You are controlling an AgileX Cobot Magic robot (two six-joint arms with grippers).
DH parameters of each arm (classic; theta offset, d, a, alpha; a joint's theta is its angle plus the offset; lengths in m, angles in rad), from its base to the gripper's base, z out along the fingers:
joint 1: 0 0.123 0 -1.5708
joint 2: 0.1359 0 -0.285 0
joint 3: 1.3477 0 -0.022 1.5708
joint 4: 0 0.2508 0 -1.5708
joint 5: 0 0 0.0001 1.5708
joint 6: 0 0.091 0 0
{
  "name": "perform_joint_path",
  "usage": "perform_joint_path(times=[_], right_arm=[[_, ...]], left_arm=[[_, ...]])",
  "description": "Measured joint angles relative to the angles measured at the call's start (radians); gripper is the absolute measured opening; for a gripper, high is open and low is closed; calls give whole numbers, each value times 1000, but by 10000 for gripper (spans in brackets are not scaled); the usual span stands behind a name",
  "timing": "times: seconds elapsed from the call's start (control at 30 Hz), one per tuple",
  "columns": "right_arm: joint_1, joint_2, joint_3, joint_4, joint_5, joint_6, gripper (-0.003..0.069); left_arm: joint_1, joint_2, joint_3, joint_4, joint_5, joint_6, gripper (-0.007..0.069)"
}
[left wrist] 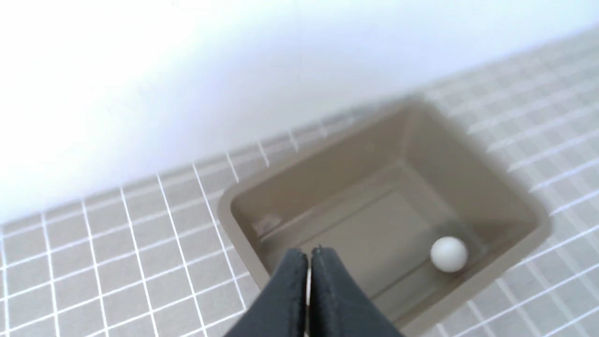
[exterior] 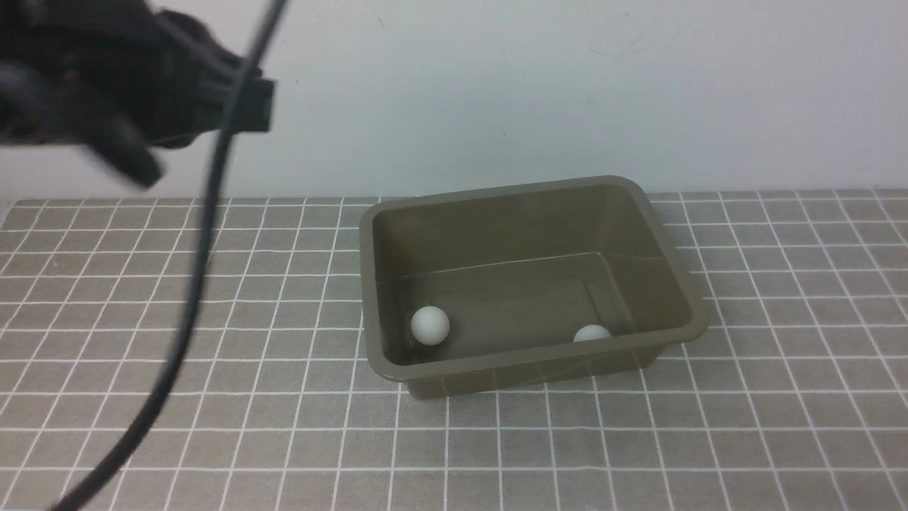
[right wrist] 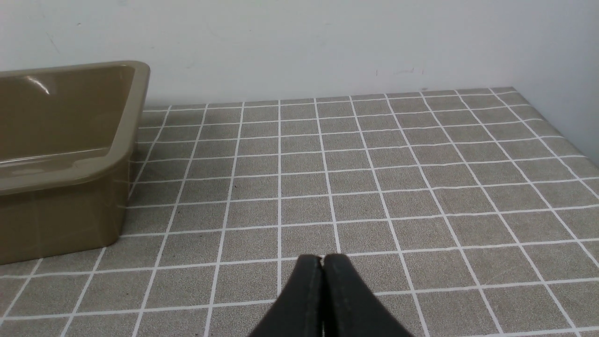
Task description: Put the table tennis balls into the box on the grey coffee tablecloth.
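Olive-brown plastic box with rounded corners [exterior: 532,369] on the grey-brown gridded cloth [exterior: 234,426]; two small white smooth balls [exterior: 430,326] inside, well apart. Left gripper [left wrist: 310,255]: jaws together, nothing between. Right gripper [right wrist: 322,262]: likewise closed, empty. Placing looks complete. Best handling, I judge: lift the left arm [exterior: 177,78] clear of the rim, unhurried, fingers kept together, box unbumped.
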Motion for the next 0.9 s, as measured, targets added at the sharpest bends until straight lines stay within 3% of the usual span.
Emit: perform_joint_path(times=[0.13,0.37,0.67,0.9], right_arm=[[0,0,0,0,0,0,-14],[0,0,0,0,0,0,-14],[0,0,0,0,0,0,-14],[0,0,0,0,0,0,-14]], left_arm=[[0,-227,234,1,-102,-5,-5],[0,-520,484,-1,-109,-8,-5],[0,-821,631,54,-112,-3,-5],[2,-861,722,70,-136,-2,-5]])
